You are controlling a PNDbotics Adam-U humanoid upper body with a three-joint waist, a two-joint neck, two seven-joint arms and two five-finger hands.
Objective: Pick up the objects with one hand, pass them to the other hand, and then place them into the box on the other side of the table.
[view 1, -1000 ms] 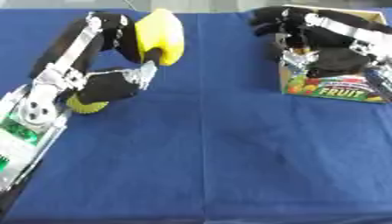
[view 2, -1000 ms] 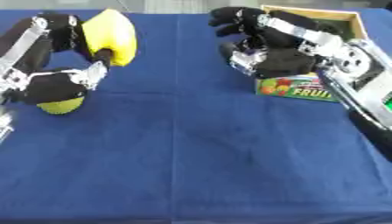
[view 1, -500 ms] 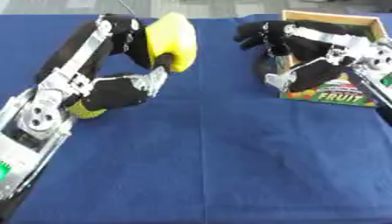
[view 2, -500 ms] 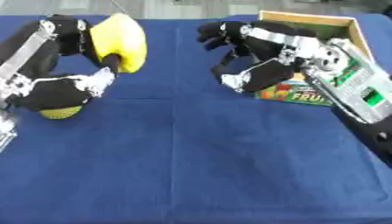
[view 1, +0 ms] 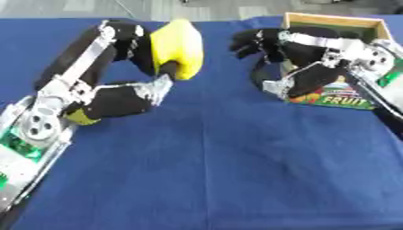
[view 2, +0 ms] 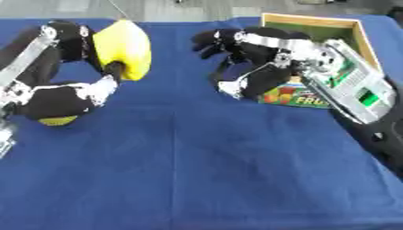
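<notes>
Left eye view: one yellow rounded object [view 1: 177, 49], held off the table [view 1: 212, 170], upper left of centre. It sits in the left robot hand [view 1: 141, 49], whose black fingers curl round its left and lower side; the object's bulk projects to the right of that hand, toward the middle of the table.

Right robot hand [view 1: 271, 45]: spread, fingers apart and lightly bent, holding nothing. It faces the yellow object from the right, near it but apart, with a strip of blue cloth showing between them.

Box [view 1: 338, 27]: wooden walls, green inside, a fruit-printed front panel reading "FRUIT"; stands at the far right, just behind and below the right robot hand.

Second small yellow item [view 2: 55, 120]: lies on the table at the left, partly covered by the left forearm.

Table: covered in blue cloth.
</notes>
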